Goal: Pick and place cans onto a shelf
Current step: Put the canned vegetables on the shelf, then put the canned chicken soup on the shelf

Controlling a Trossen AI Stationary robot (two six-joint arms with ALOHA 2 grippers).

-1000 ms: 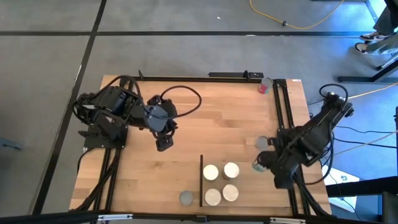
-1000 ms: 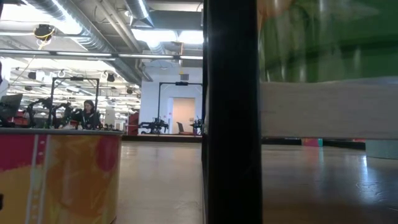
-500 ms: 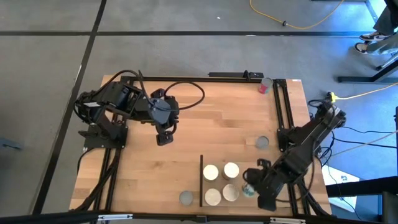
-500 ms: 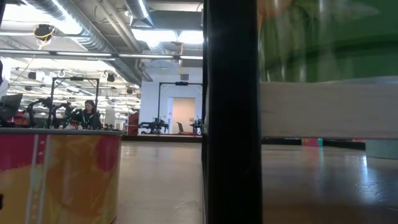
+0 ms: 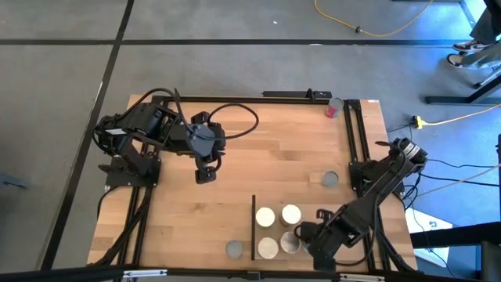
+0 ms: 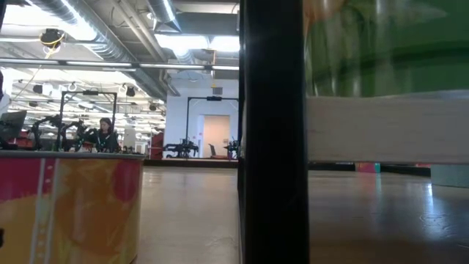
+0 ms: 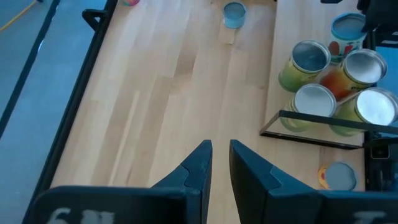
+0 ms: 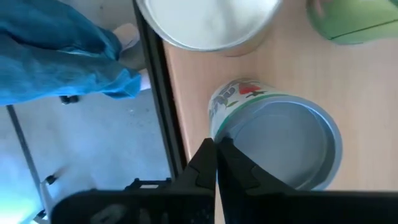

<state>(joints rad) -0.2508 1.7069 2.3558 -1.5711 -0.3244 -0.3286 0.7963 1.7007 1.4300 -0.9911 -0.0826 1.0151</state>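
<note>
1. Wood table [image 5: 258, 157] on grey floor; shelf [image 5: 313, 205] at near right, holding cans [image 5: 279, 229].
2. Right gripper [image 8: 216, 163] pinching silver-topped can [image 8: 280, 140] by its rim, directly ahead, over shelf.
3. Left gripper [image 7: 220, 163] nearly pressed together, empty, well apart mid-table.
4. Nearer: right arm.

We are seeing the right gripper [image 5: 307, 232] moving from the table's right rail down to the four cream-topped cans [image 5: 279, 229] on the shelf [image 5: 313, 211], carrying a white-sided can [image 8: 273, 146], while the left gripper [image 5: 203, 174] is edging slightly away from the front edge.
</note>
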